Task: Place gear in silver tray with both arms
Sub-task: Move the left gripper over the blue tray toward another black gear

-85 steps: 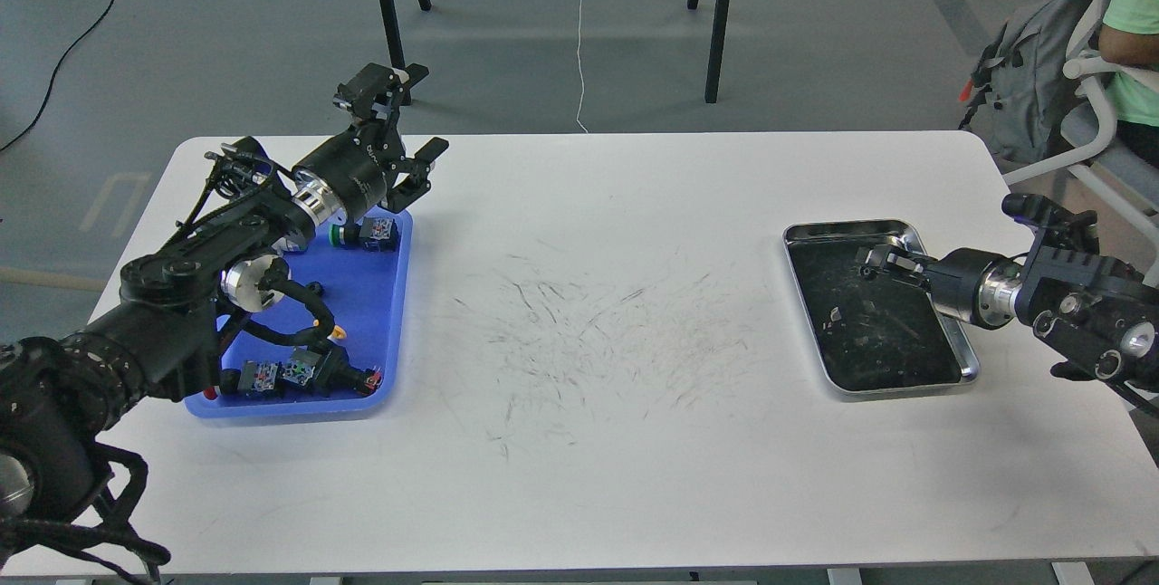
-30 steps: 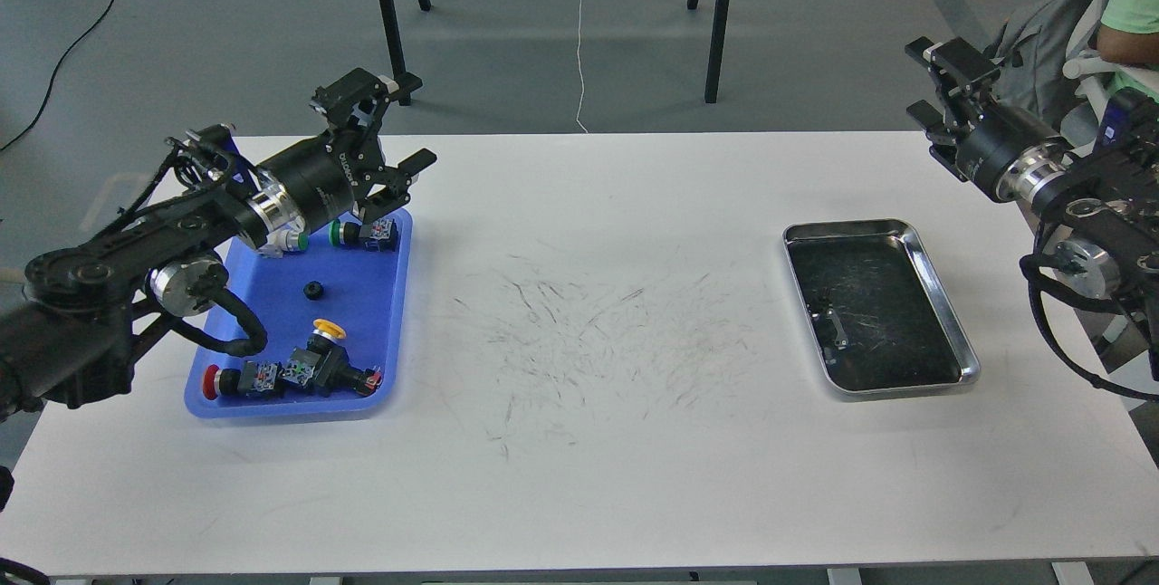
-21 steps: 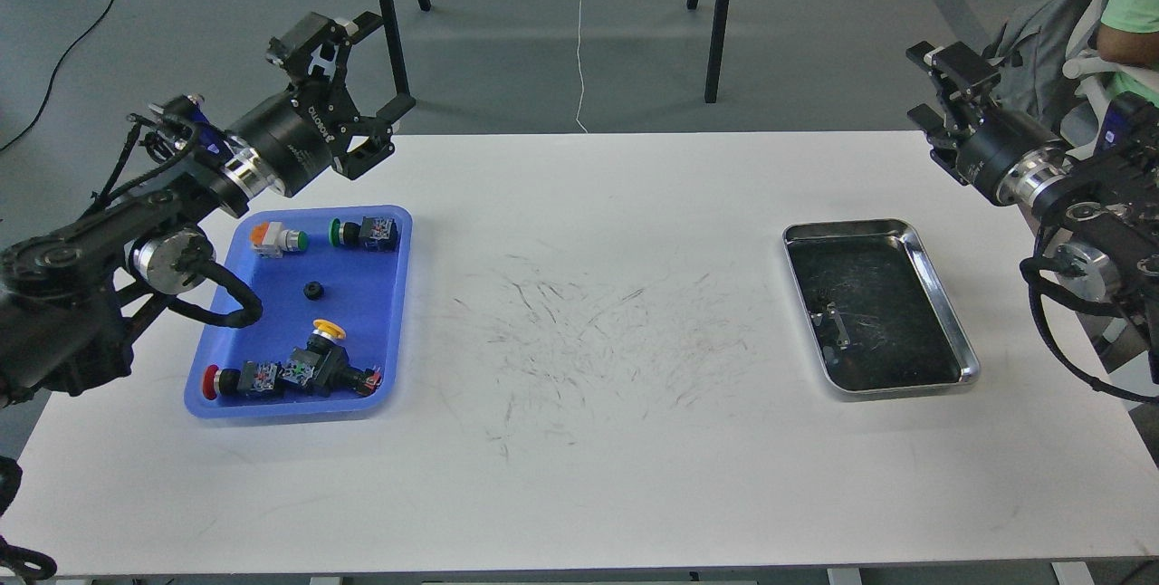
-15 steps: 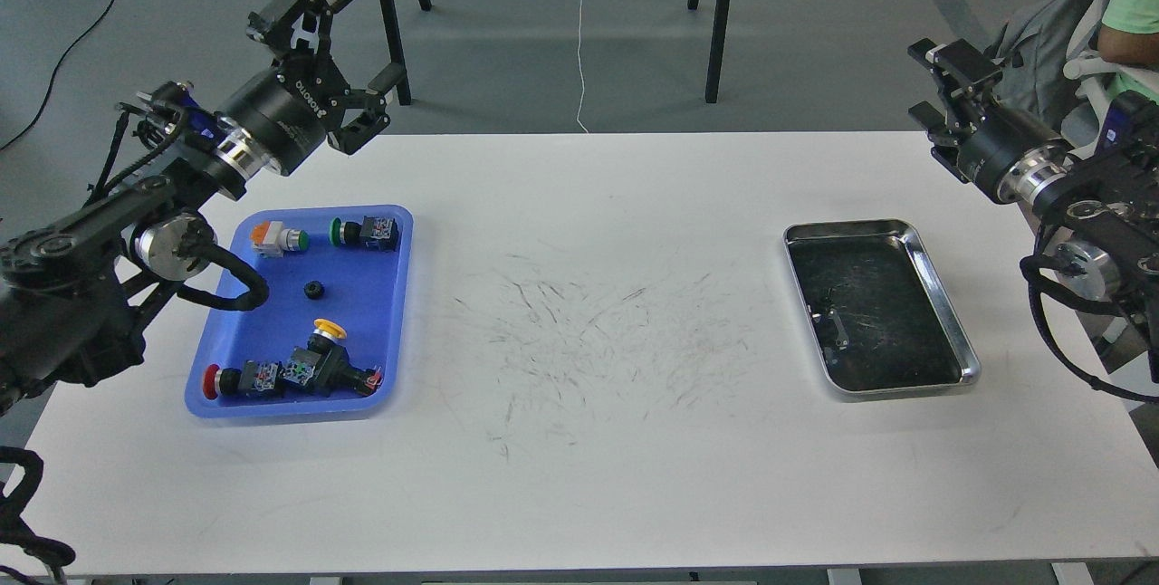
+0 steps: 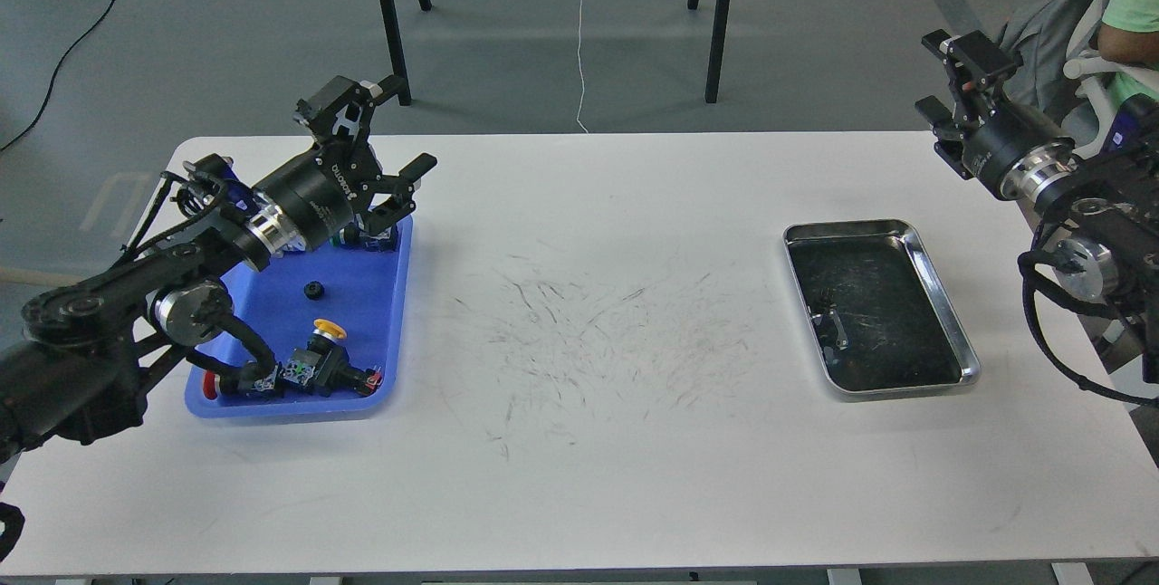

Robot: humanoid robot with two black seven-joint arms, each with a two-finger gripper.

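Note:
The gear (image 5: 313, 290) is a small black ring lying in the middle of the blue plastic tray (image 5: 371, 313) at the table's left. My left gripper (image 5: 401, 196) is open and empty, hovering over that tray's far right corner, above and to the right of the gear. The silver tray (image 5: 953, 318) lies on the right of the table, with a dark scuffed bottom and nothing on it. My right gripper (image 5: 937, 128) is raised beyond the table's far right corner, away from the silver tray, open and empty.
The blue tray also holds push-button switches: a yellow-capped one (image 5: 328, 330), a cluster along its near edge (image 5: 308, 375), and a green one (image 5: 362, 236) partly hidden under my left gripper. A seated person (image 5: 1132, 14) and stand legs (image 5: 720, 14) are behind the table.
My right arm lifted out of the silver tray to the far right corner and stayed there. My left gripper rose high to the left, then came back down over the blue tray's far end.

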